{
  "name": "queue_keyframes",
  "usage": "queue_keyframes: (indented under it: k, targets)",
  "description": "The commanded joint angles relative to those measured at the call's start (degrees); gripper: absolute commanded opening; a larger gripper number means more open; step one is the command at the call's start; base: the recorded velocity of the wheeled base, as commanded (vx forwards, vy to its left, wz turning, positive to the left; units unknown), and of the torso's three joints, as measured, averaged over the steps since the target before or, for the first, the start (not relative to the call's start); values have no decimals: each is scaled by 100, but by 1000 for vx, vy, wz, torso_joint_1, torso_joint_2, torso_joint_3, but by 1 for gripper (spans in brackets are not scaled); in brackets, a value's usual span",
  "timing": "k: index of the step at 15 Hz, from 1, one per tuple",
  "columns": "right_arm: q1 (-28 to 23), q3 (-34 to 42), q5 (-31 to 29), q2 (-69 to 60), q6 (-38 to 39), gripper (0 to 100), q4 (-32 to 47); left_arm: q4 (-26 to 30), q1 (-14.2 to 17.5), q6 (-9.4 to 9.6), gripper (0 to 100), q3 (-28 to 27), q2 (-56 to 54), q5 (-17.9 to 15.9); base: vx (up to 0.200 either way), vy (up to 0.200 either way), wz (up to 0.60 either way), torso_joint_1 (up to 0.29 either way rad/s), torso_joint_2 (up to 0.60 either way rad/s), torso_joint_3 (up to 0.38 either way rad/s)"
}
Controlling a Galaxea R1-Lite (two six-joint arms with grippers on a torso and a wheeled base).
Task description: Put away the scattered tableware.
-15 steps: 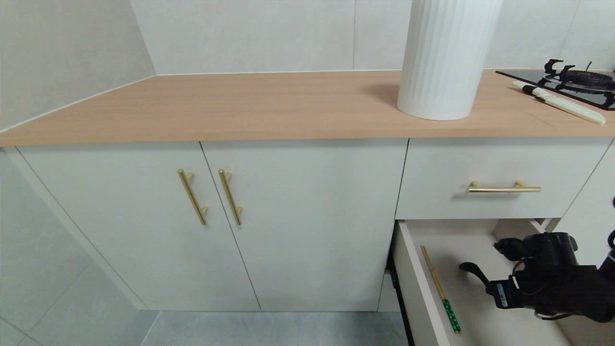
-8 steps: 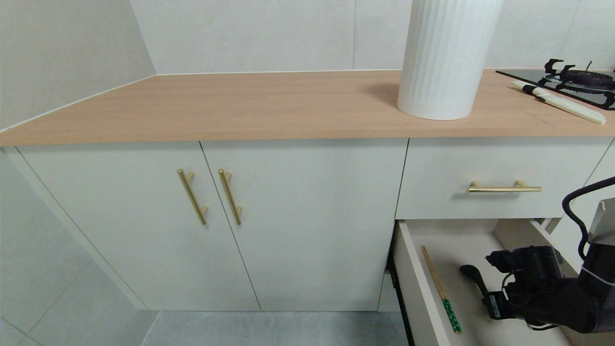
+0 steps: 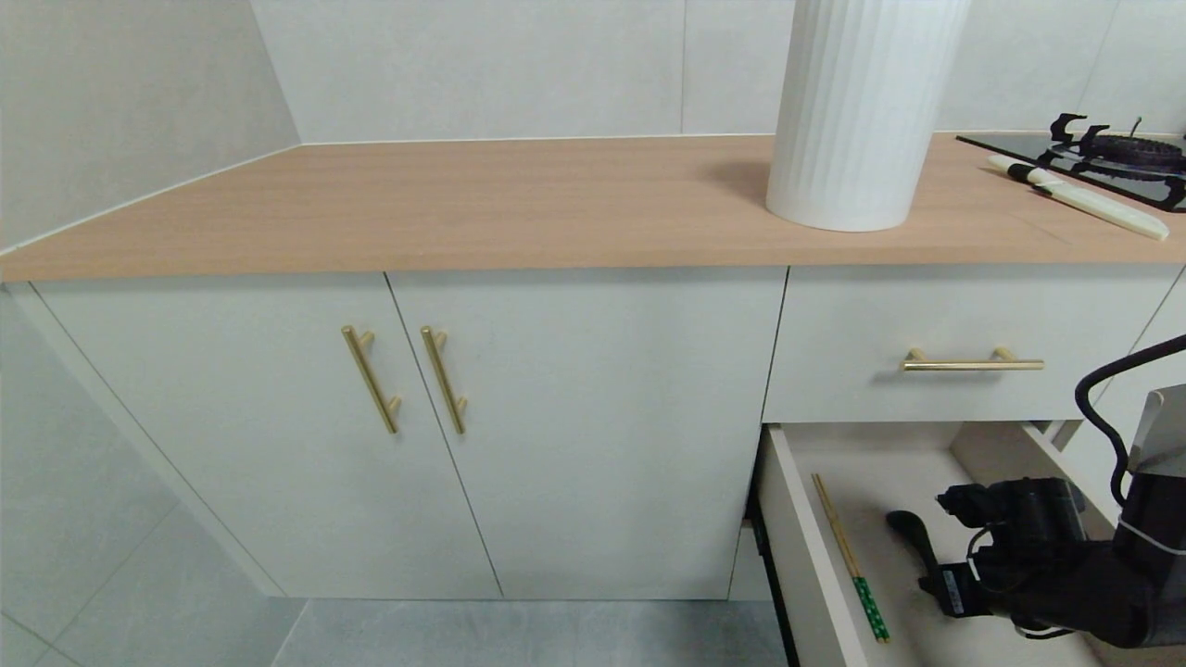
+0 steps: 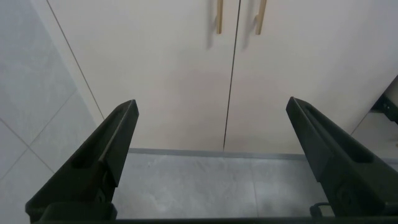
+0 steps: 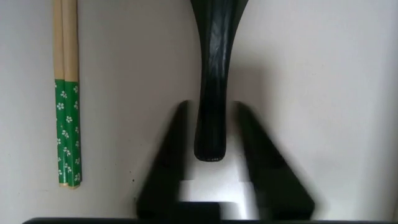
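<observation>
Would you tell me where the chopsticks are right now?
The chopsticks lie in the open drawer at the head view's lower right, along its left wall, with the black spoon to their right.

Walls (image 3: 463, 65): pale lg tiles, corner at L rear. Desk (image 3: 463, 204): wood-grain top. Below: 2 off-white cabinet doors (image 3: 593, 435), shut, w/ upright brass handles (image 3: 371, 378) side by side. R of doors: upper drawer (image 3: 964, 315) shut, horiz. brass bar (image 3: 973, 365); lower drawer (image 3: 801, 547) pulled out. Floor (image 3: 519, 635): grey tile.
</observation>
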Motion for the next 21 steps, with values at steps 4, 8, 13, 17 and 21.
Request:
queue_keyframes:
  k: [4,8,13,17,21]
  targets:
    - [-5,17,4,-161,16,100,2,-4,7,-6,100,0,9,2,0,0,0,0,0,0]
    - [22,211,-5,-1655,297,100,222,5,-1,-6,100,0,9,2,0,0,0,0,0,0]
    - [329,-176,-49,-4371,306,100,2929,-4,7,-6,100,0,0,2,0,0,0,0,0,0]
    - [356,-888,-57,-5302,306,100,5276,5,-1,29,100,0,0,2,0,0,0,0,0,0]
    - [356,-1011,-145,-5531,306,100,5900,5,-1,56,100,0,9,2,0,0,0,0,0,0]
